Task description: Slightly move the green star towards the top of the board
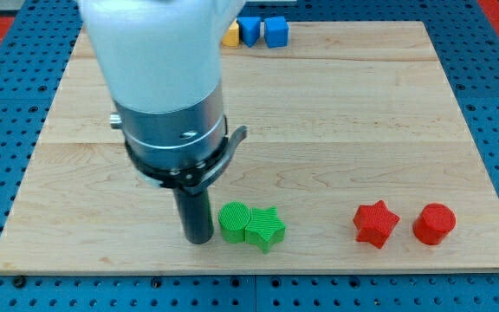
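The green star [266,229] is sitting near the tabletop's [336,113] bottom edge, about midway across, with a broad stretch of bare wood lying above it toward the view's top. It is looking ridged and bright green, showing no clear long axis; one point is aiming toward the view's bottom. A green cylinder [234,220] is touching its left side. My tip [199,238], a plain rod end effector holding nothing, is standing just left of that cylinder.
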Controlling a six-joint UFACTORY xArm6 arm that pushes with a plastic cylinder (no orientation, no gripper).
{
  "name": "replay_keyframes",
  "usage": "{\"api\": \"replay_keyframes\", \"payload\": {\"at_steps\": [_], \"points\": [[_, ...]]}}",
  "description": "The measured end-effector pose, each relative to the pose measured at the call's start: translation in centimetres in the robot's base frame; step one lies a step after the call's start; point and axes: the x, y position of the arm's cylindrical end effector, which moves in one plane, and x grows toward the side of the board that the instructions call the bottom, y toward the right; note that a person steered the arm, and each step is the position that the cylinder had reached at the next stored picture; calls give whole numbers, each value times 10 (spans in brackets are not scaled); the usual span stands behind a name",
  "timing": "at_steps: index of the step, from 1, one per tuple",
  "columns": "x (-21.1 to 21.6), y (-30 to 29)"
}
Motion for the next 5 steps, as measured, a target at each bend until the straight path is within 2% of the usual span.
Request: {"api": "replay_keyframes", "payload": {"at_steps": [1,2,3,4,5], "points": [[23,-7],[25,51],[25,79],[25,83],[25,63]]}}
